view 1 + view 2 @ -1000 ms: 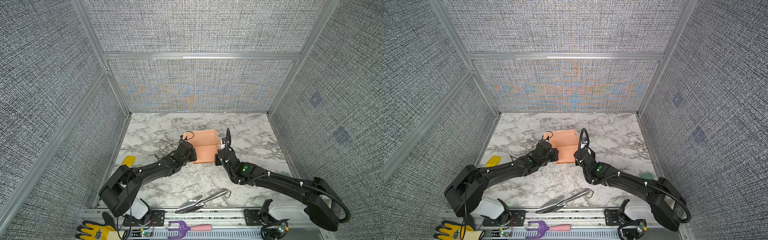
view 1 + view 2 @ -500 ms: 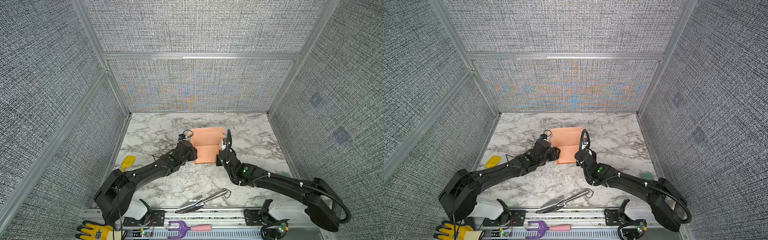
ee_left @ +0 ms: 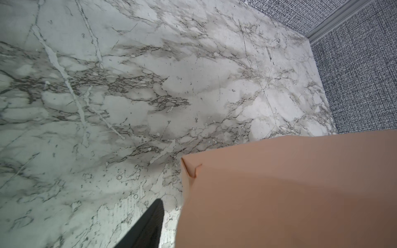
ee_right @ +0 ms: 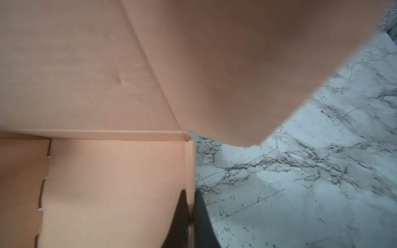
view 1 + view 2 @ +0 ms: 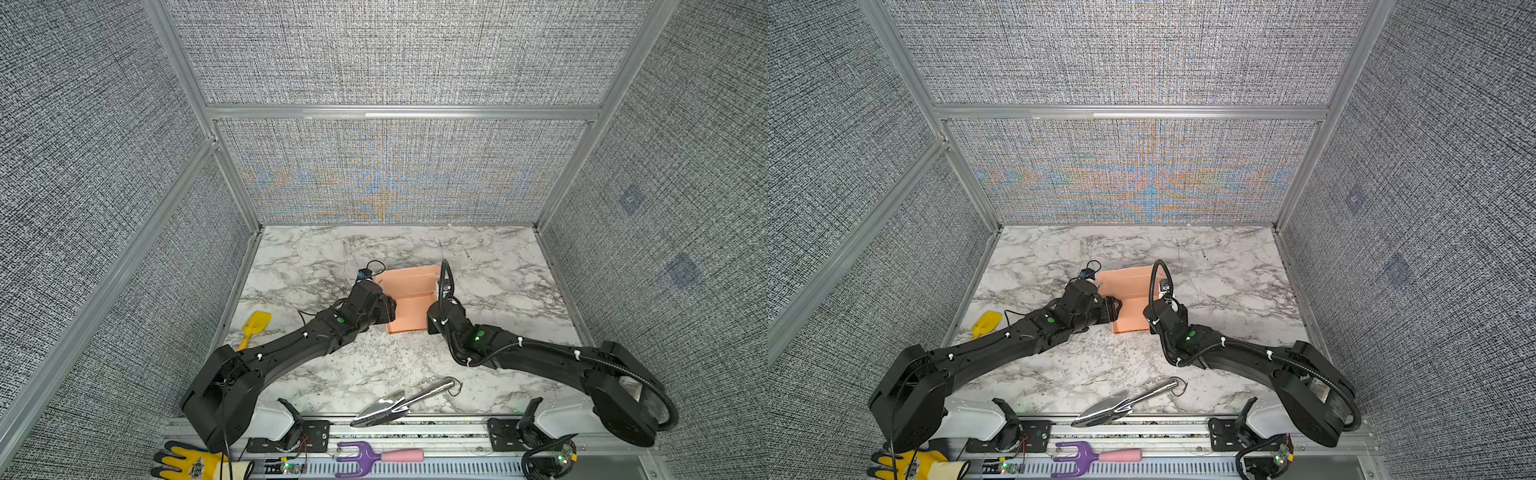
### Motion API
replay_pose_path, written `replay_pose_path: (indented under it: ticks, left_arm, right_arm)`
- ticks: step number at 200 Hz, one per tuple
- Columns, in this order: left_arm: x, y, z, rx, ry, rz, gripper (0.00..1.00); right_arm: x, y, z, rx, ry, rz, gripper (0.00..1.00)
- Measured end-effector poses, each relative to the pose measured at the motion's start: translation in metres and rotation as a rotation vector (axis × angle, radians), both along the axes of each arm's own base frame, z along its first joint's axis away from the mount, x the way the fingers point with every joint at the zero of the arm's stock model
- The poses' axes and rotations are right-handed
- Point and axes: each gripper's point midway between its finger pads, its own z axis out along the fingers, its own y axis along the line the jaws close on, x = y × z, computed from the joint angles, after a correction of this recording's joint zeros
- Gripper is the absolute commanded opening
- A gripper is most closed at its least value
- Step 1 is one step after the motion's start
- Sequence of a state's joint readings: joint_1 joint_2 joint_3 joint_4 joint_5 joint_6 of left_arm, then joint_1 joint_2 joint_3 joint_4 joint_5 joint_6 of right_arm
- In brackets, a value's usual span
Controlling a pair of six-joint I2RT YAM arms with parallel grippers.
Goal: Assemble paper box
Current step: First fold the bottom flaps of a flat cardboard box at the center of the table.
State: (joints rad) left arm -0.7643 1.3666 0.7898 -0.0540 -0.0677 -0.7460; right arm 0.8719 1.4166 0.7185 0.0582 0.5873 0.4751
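The salmon-pink paper box (image 5: 409, 309) sits partly folded mid-table, its back panel (image 5: 1125, 280) raised. My left gripper (image 5: 1115, 309) is at its left wall, open. In the left wrist view one dark finger (image 3: 153, 219) stands clear of the box wall (image 3: 279, 193), with marble showing between them; the other finger is hidden by the cardboard. My right gripper (image 4: 190, 199) is shut on the thin right side wall (image 4: 190, 167) of the box, a dark finger pressed on each face. In a top view the right gripper (image 5: 435, 313) meets the box's right edge.
A metal trowel (image 5: 401, 401) lies near the table's front edge. A yellow scoop (image 5: 255, 326) lies at the left beside the left arm. On the front rail are a purple hand fork (image 5: 374, 457) and a yellow glove (image 5: 187, 465). Grey walls close three sides.
My left gripper has opened and let go of the box's left wall, and the left arm has shifted slightly. The right gripper has stayed shut on the right wall.
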Motion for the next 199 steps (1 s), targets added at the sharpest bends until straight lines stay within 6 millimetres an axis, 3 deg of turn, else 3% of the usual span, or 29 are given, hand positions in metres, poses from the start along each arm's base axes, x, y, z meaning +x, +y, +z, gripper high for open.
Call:
replay_pose_path:
  ticks: [66,139,158,199]
  left_arm:
    - [-0.010,0.025,-0.012,0.098,0.024,0.038,0.71]
    - [-0.022,0.044,-0.046,0.199,0.059,0.025,0.71]
    - [-0.022,0.045,-0.051,0.207,0.061,0.021,0.71]
    - [-0.018,0.038,-0.056,0.210,0.057,-0.006,0.71]
  right_arm:
    - [0.000,0.013,-0.027,-0.020,0.111,0.017,0.00]
    - [-0.001,0.017,-0.052,-0.020,0.210,0.009,0.00]
    - [-0.001,0.018,-0.054,-0.016,0.223,0.007,0.16]
    - [0.000,0.019,-0.054,-0.002,0.231,0.007,0.33]
